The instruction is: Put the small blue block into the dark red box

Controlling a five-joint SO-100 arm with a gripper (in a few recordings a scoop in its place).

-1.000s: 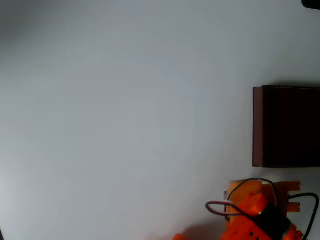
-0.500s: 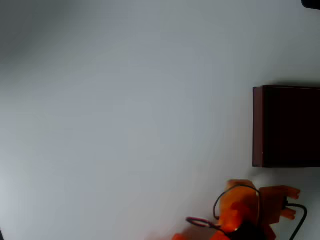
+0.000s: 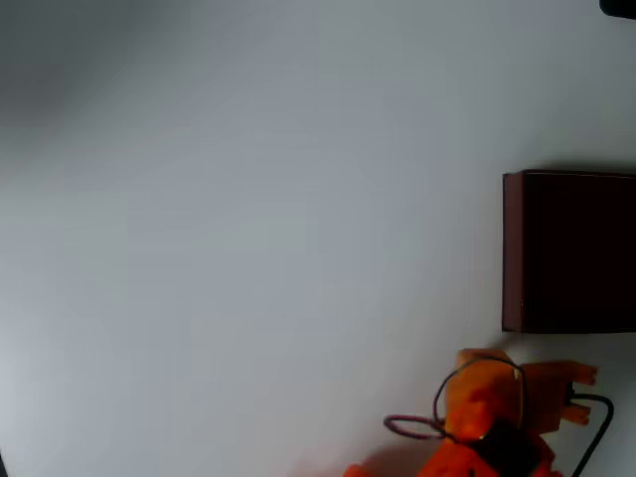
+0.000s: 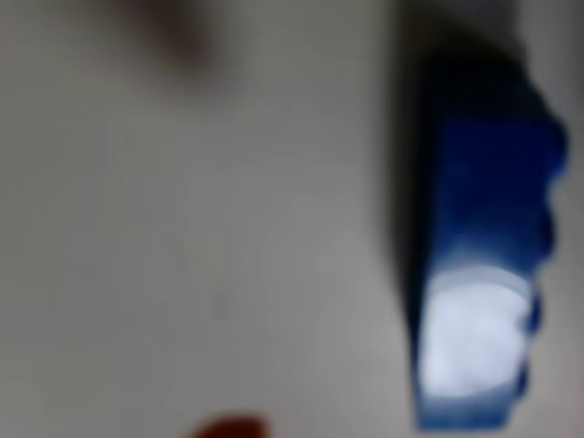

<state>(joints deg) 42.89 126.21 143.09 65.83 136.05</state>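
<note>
Pale table (image 3: 248,248), blurry bright small blue block (image 4: 479,274), bumpy-edged.

A plain white table (image 3: 248,229) carried the things, its surface smooth and unmarked, shading a little greyer toward the upper left corner of the overhead view. The dark red box (image 3: 568,251) stood directly on it at the right edge of that view, its nearly black interior open upward. In the blurred wrist view the small blue block (image 4: 479,265) lay on the pale surface, bumpy edge rightward
</note>
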